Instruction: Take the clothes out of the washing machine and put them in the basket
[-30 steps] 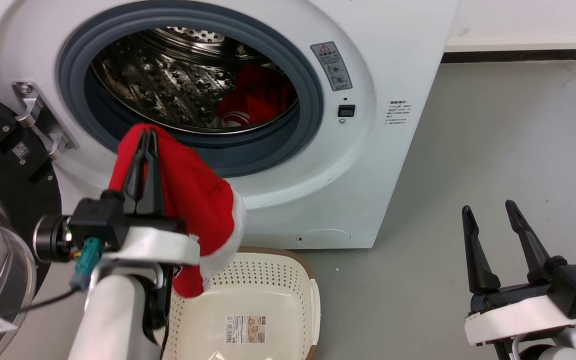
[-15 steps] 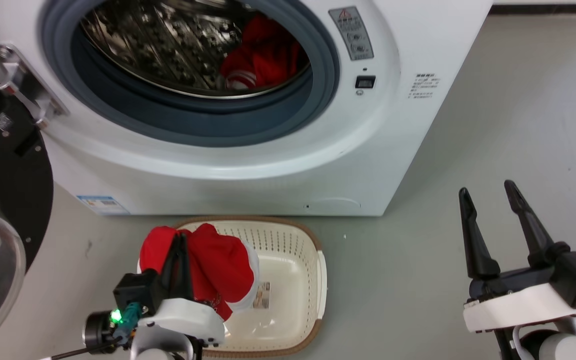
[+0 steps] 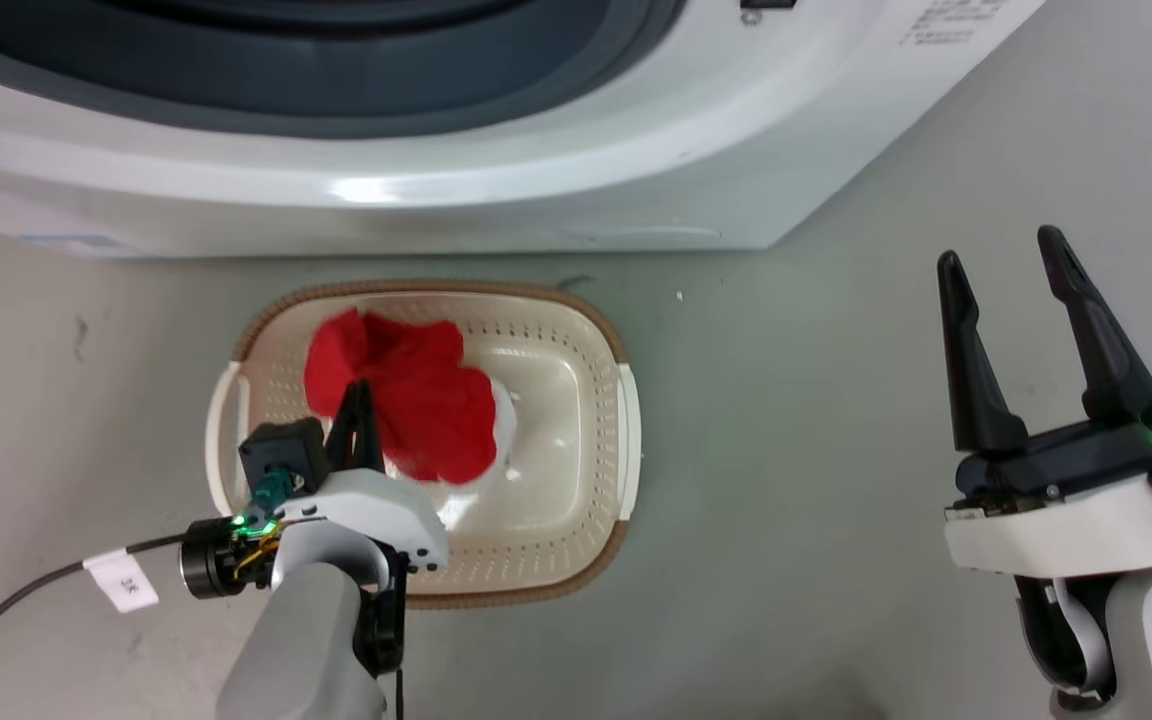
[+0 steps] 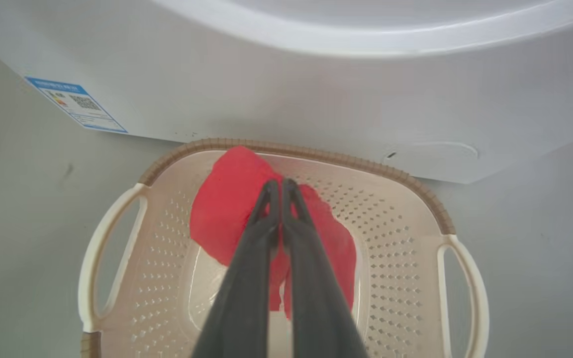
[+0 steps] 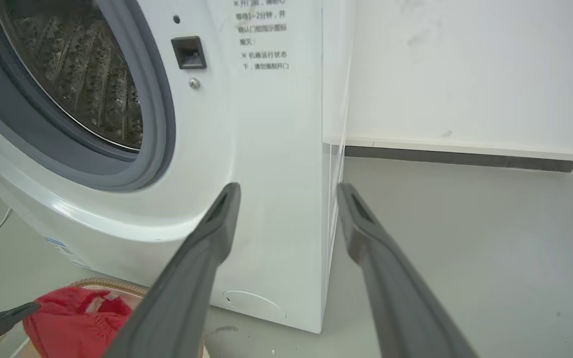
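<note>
Grey floor (image 3: 786, 450), with the washing machine (image 3: 436, 190) just behind the basket (image 3: 436, 288); inside the basket, the clothes (image 3: 416, 390), soft, light and floppy, likely best grabbed by a bunched fold, pinched in the shut left gripper (image 3: 357, 390); well beside the basket, the right gripper (image 3: 1000, 243), fingers apart.

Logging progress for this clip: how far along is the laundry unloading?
Done: a red garment is down inside the basket. In hand: the left gripper is shut on it, release pending. Left: check the washing machine drum, largely hidden here; the right gripper is open.
</note>
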Tool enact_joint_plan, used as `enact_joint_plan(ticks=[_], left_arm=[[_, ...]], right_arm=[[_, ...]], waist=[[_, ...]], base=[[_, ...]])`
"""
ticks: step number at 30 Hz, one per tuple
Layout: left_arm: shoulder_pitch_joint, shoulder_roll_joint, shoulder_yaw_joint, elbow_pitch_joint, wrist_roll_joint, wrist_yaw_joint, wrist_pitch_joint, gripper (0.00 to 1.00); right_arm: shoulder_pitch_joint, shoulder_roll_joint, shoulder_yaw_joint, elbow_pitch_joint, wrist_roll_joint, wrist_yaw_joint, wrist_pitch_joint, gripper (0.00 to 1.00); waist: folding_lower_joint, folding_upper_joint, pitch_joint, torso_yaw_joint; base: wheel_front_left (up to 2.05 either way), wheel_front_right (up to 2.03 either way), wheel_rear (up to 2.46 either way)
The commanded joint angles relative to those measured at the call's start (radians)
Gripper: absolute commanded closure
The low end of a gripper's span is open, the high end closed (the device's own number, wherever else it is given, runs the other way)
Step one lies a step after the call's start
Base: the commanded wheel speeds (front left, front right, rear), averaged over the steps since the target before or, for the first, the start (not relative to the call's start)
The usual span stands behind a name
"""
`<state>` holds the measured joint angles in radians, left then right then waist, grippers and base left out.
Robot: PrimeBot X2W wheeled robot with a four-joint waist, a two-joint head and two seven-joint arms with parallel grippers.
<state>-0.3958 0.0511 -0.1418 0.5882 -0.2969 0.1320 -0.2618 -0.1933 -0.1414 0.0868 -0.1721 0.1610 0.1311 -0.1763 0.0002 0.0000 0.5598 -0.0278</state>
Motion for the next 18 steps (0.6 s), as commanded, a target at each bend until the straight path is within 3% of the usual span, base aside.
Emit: enact_joint_plan(ticks=[1,18], left_arm=[[-0.032,-0.001,0.01,0.039,0.004,-0.005,-0.003,1.0],[-0.336,0.033,0.094,0.542,-0.034,-0.046,0.007,1.0]], right_arm=[[-0.027,-0.009,0.01,0.005,0.012,-0.001,-0.009,0.0],[-0.137,-0.039,0.054,0.07,0.061,-0.001,-0.069,0.0]], waist=[[-0.0002,0.0,0.073,-0.027],[-0.0002,0.0,0.257,-0.105]], base=[[0.0,0.0,0.0],[0.0,0.0,0.0]])
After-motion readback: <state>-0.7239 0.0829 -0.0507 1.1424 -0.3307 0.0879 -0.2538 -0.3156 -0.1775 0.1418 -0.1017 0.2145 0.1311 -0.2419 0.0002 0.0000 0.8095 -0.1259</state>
